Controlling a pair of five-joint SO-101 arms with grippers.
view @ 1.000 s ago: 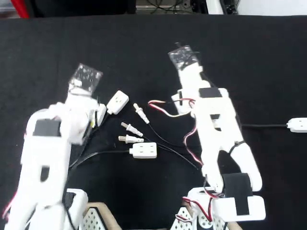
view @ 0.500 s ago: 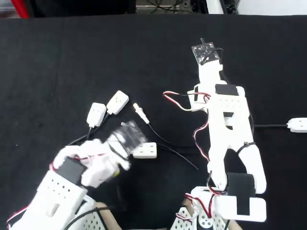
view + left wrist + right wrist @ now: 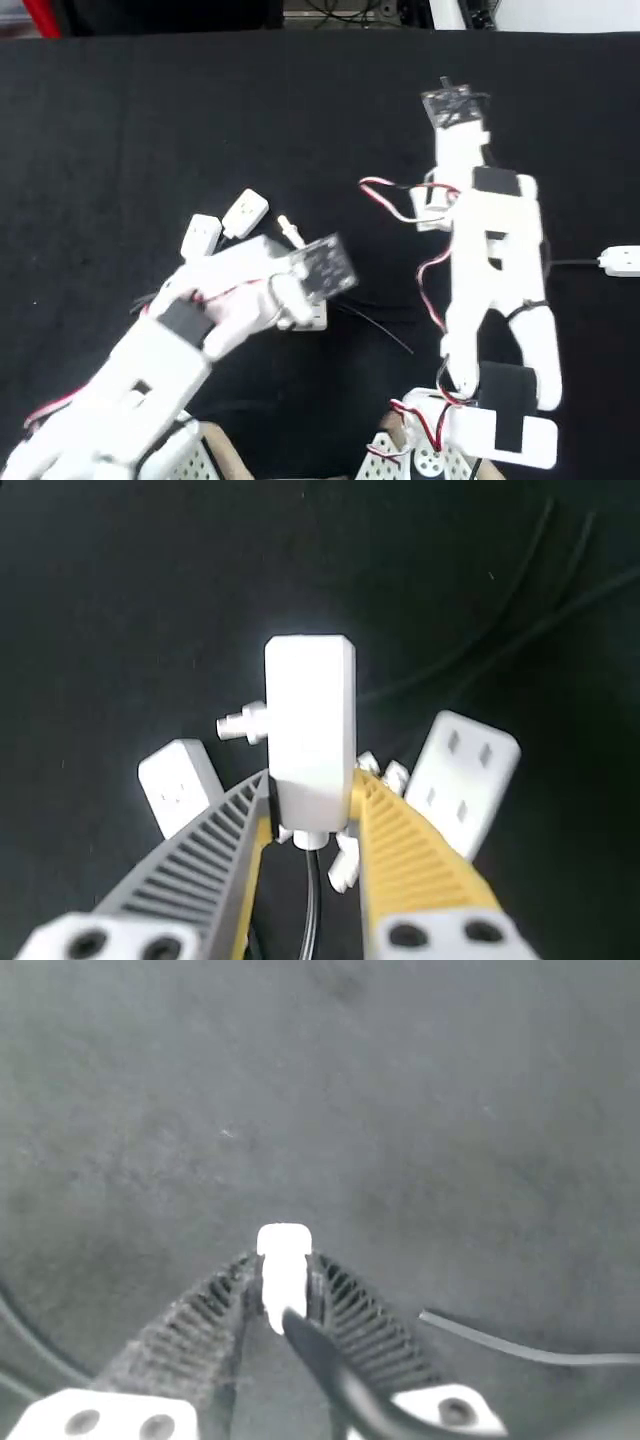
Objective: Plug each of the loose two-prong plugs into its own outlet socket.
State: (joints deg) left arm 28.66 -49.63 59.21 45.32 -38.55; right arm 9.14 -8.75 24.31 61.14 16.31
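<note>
Nearest the bases, the left arm (image 3: 170, 340) had swung in the last second from over the twin sockets (image 3: 245, 212) down and across to the mid socket (image 3: 310, 725). Its jaws were closed on another block's sides, with the cord trailing back between them; the block was lifted off the bench (image 3: 120, 120). In the high view the swing had covered the two plugs that lay just beside that socket, though the left wrist view caught small white pieces under the block that were probably them. Just beyond, one loose plug (image 3: 290, 232) lay where it had been, near the twin sockets, which had not shifted either. Farther off, the right arm (image 3: 495, 260) had drifted rightward and away across the bench. Its jaws were clamped on a held plug (image 3: 284, 1260), its black cord running back toward the wrist, over bare bench and well apart from every socket, including the edge socket (image 3: 622, 260) at the right. By the look of it no plug was seated yet. One socket was now steadied and one plug was in hand, and the two had moved closer together, though the right arm would likely need to bring its plug back toward the middle for the first insertion.
</note>
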